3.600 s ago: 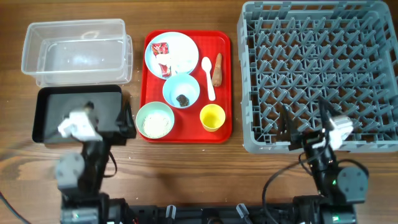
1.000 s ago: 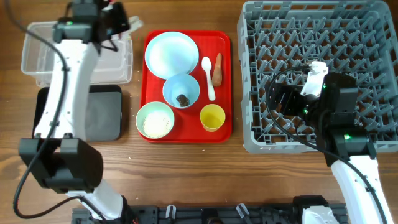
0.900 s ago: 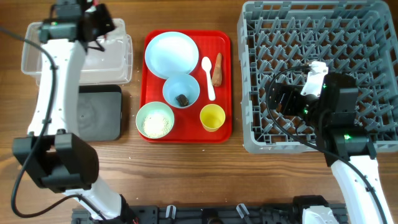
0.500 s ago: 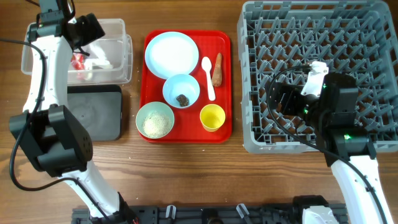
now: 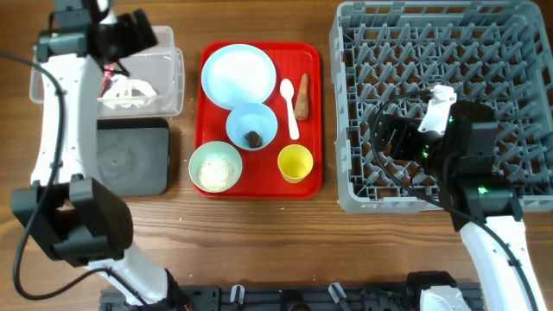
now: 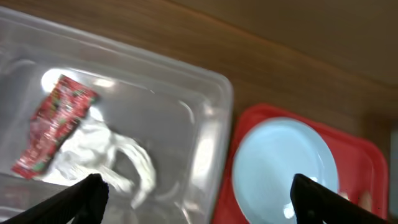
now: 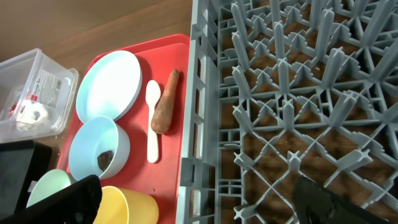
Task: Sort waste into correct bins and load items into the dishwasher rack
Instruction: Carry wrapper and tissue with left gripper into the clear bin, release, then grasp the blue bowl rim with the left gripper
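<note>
My left gripper [image 5: 130, 36] is open and empty, above the clear tub [image 5: 168, 52]. In the left wrist view [image 6: 199, 200] its fingers frame the tub's right wall [image 6: 211, 124]. A red wrapper [image 6: 53, 124] and white crumpled scraps [image 6: 118, 155] lie inside the tub; they also show in the overhead view [image 5: 108, 79]. The pale blue plate [image 5: 235, 73] is bare. A blue bowl [image 5: 251, 121] holds a dark lump [image 5: 253, 137]. A second bowl [image 5: 215, 166] holds rice. The yellow cup [image 5: 295, 162], white spoon [image 5: 289, 108] and carrot stick [image 5: 301, 95] sit on the red tray [image 5: 313, 60]. My right gripper [image 5: 390, 138] is open and empty over the rack [image 5: 432, 52].
The black tray [image 5: 130, 160] lies in front of the clear tub. The right wrist view [image 7: 196, 205] shows the rack's left wall [image 7: 199, 93] close beside the red tray [image 7: 180, 168], with the cup [image 7: 124, 205] and spoon [image 7: 152, 124] near it.
The red wrapper and white scraps left my left gripper and now lie in the clear tub. The left gripper swung left over the tub, then shifted a little right. The right arm shifted over the rack, then stayed still.
</note>
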Available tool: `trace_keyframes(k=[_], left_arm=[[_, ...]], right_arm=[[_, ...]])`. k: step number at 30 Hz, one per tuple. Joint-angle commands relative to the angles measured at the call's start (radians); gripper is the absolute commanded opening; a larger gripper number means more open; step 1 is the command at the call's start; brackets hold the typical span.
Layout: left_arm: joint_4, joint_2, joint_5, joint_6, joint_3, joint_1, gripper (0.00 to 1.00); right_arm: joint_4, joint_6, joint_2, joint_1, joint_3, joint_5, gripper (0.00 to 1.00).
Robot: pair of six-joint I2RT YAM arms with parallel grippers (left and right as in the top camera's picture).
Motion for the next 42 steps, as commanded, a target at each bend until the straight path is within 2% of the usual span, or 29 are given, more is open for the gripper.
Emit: trace_keyframes(k=[1, 4, 8, 15, 19, 27, 33, 39, 42], left_arm=[[-0.092, -0.021, 0.04, 0.042, 0.0, -0.132, 0.94], [-0.195, -0.013, 0.042, 0.036, 0.0, -0.246, 0.87], [-0.27, 0.016, 0.042, -0.035, -0.001, -0.363, 0.8], [-0.255, 0.106, 0.038, -0.066, -0.019, -0.522, 0.73], [-0.229, 0.175, 0.034, -0.068, -0.021, -0.558, 0.71], [-0.201, 0.307, 0.034, -0.068, -0.028, -0.596, 0.56], [-0.185, 0.356, 0.034, -0.068, -0.028, -0.606, 0.38], [-0.165, 0.369, 0.034, -0.068, -0.029, -0.627, 0.25], [-0.148, 0.383, 0.033, -0.068, -0.033, -0.636, 0.24]], right_arm=[[0.005, 0.008, 0.007, 0.0, 0.021, -0.013, 1.0], [0.004, 0.008, 0.007, 0.0, 0.02, -0.013, 1.0], [0.005, 0.007, 0.01, 0.0, 0.02, -0.013, 1.0], [-0.005, 0.008, 0.042, 0.0, 0.02, -0.013, 1.0], [-0.009, 0.007, 0.059, 0.0, 0.02, -0.013, 1.0], [-0.01, 0.008, 0.075, 0.0, 0.02, -0.013, 1.0], [-0.01, 0.008, 0.075, 0.0, 0.02, -0.013, 1.0], [-0.01, 0.007, 0.075, 0.0, 0.02, -0.013, 1.0], [-0.01, 0.008, 0.075, 0.0, 0.02, -0.013, 1.0]])
